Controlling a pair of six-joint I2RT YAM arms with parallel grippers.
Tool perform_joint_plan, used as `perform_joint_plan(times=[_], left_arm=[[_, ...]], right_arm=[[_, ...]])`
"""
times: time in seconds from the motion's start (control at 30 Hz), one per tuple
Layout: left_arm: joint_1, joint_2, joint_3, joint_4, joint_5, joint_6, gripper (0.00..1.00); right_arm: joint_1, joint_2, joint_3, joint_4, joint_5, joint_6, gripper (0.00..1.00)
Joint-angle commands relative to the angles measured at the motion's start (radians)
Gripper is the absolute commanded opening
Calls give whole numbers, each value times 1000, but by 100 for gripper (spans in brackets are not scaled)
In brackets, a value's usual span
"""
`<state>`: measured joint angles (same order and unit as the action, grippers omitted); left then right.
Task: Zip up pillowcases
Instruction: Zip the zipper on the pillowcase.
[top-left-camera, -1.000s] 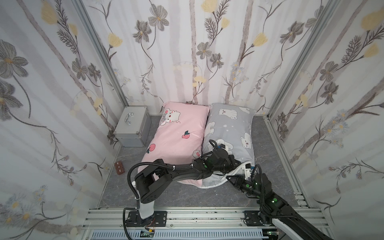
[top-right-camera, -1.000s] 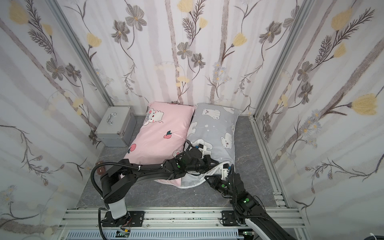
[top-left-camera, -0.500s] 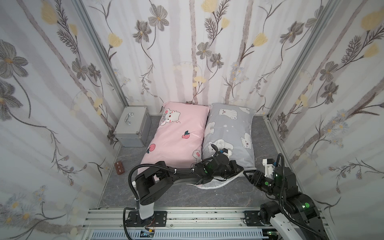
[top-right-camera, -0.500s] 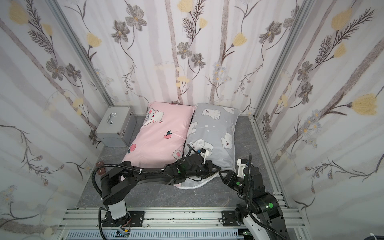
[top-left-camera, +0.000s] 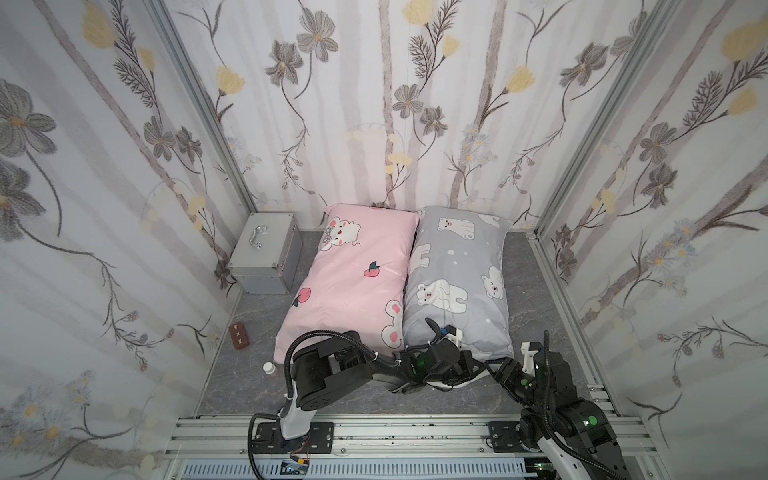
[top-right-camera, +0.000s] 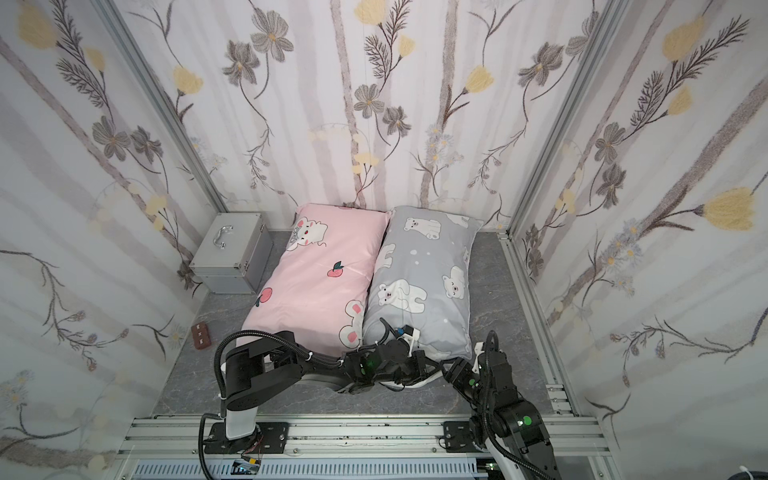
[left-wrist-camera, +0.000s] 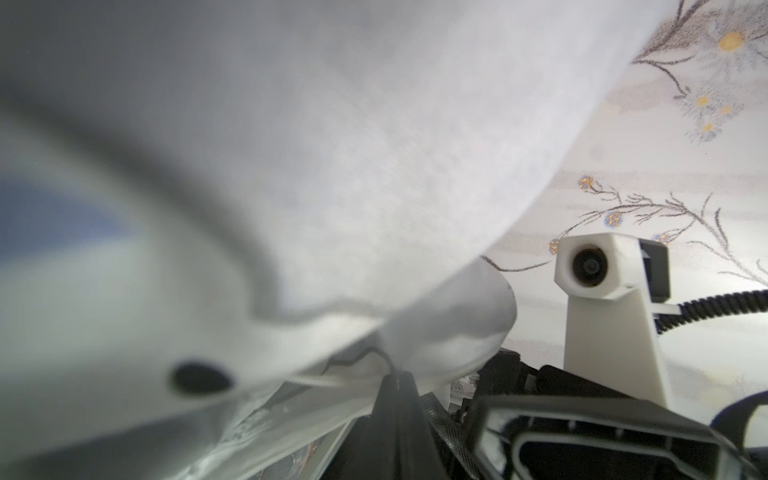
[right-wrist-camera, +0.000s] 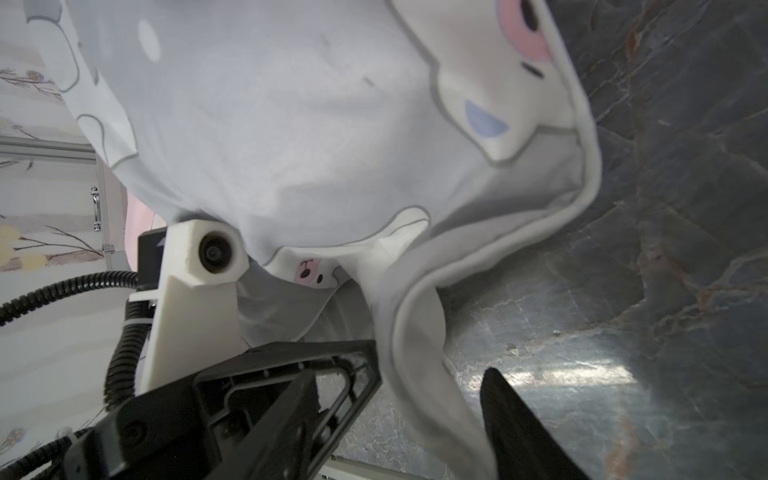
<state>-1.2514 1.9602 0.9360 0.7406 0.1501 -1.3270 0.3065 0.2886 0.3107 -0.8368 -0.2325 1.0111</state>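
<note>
Two pillowcases lie side by side in both top views, the pink one (top-left-camera: 357, 274) (top-right-camera: 324, 274) on the left and the grey one with polar bears (top-left-camera: 461, 266) (top-right-camera: 428, 257) on the right. My left gripper (top-left-camera: 471, 368) (left-wrist-camera: 399, 376) reaches across to the grey pillowcase's near end and is shut on its open edge, with white zipper tape (left-wrist-camera: 316, 380) beside the tip. Just right of it my right gripper (top-left-camera: 496, 368) (right-wrist-camera: 399, 399) stands open. A loose flap of the grey pillowcase (right-wrist-camera: 419, 332) hangs between its fingers (right-wrist-camera: 511, 411), ungripped.
A silver metal case (top-left-camera: 266, 257) with a handle stands at the back left against the wall. A small brown block (top-left-camera: 239, 336) and a small white cap (top-left-camera: 269, 368) lie on the grey marbled floor. Papered walls close three sides; an aluminium rail (top-left-camera: 374, 432) runs along the front.
My right gripper has opened and its arm has drawn back to the right, away from the pillow's middle. The left gripper stays shut and has shifted a little toward the front.
</note>
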Motion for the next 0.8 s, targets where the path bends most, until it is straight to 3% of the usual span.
perform_joint_plan(times=[0.0, 0.1, 0.4, 0.57, 0.77], left_arm=[[0, 9, 8, 56, -12, -20, 0], [0, 19, 24, 50, -4, -22, 0], [0, 10, 14, 19, -11, -22, 0], [-1, 11, 36, -41, -13, 6, 0], [13, -15, 88, -271, -56, 137, 0]], right_arm=[[0, -3, -30, 84, 35, 51, 62], [-1, -5, -41, 115, 50, 58, 59], [-8, -4, -45, 125, 140, 64, 29], [-12, -1, -37, 121, 152, 53, 1], [-18, 12, -4, 92, 183, 27, 0]])
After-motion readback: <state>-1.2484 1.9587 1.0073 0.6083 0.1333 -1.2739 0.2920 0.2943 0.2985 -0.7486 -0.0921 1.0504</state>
